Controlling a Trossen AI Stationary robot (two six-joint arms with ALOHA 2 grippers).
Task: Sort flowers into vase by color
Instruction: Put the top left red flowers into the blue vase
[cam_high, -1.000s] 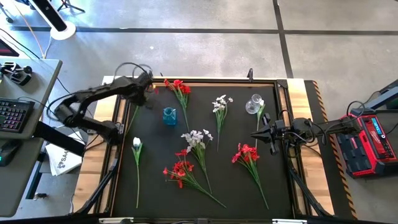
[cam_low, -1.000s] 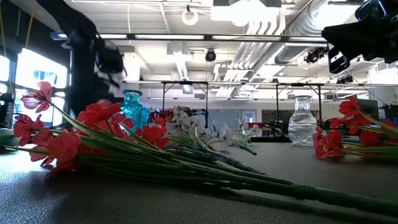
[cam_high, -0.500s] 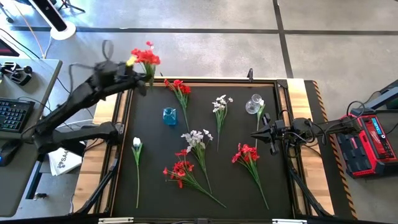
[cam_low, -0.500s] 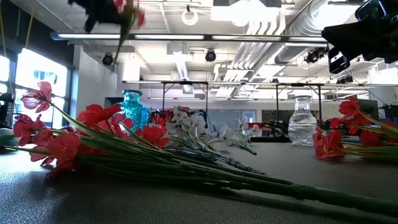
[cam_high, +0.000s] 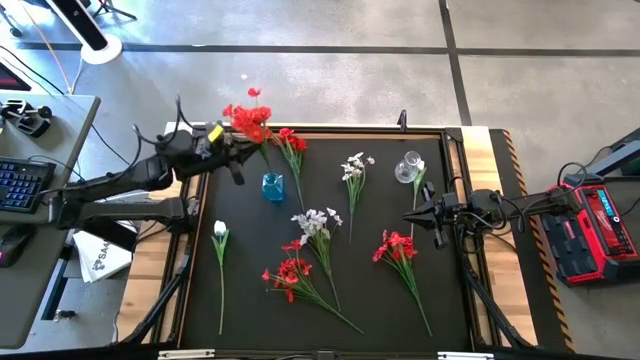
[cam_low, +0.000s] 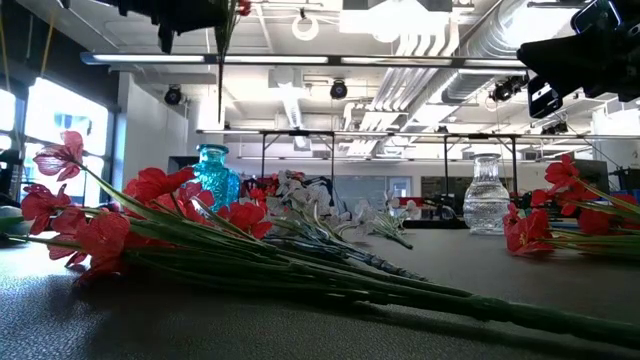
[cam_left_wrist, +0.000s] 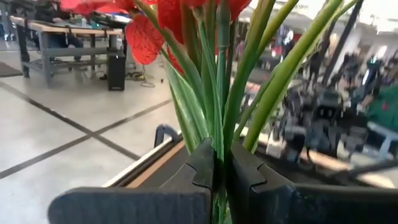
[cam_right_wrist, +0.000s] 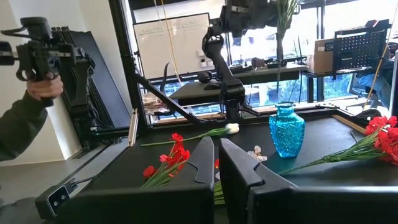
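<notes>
My left gripper (cam_high: 228, 152) is raised above the mat's far left corner, just behind the blue vase (cam_high: 272, 186), and is shut on a red sprig (cam_high: 250, 120). In the low view its stem (cam_low: 222, 45) hangs down from the gripper. My right gripper (cam_high: 412, 215) waits shut over the mat's right side, touching nothing. Lying flat on the mat are red sprigs (cam_high: 292, 145), (cam_high: 290, 272), (cam_high: 397, 247) and white sprigs (cam_high: 355, 168), (cam_high: 318, 225), (cam_high: 220, 232). A clear glass vase (cam_high: 408, 167) stands at the far right. My left gripper pinches the red sprig's bundle of green stems (cam_left_wrist: 219, 146) between its two fingers, a little below the blossoms (cam_left_wrist: 163, 25). The fingers lie across the stems. The sprig is lifted clear of the table and hangs roughly upright, blossoms above the fingers and stem end (cam_low: 220, 70) below.
The black mat has a raised wooden frame (cam_high: 455, 150). The blue vase (cam_low: 215, 172) and clear vase (cam_low: 486, 205) stand upright near the far edge. A person's hand (cam_right_wrist: 37, 68) holds a controller beyond the table. A desk with a keyboard (cam_high: 25, 185) stands to the left.
My left gripper, low at the mat's far left corner a second ago, has risen with the red sprig, lifting it clear of the mat. It then moved a little toward the blue vase, and the sprig has swung upright with its stem hanging down.
</notes>
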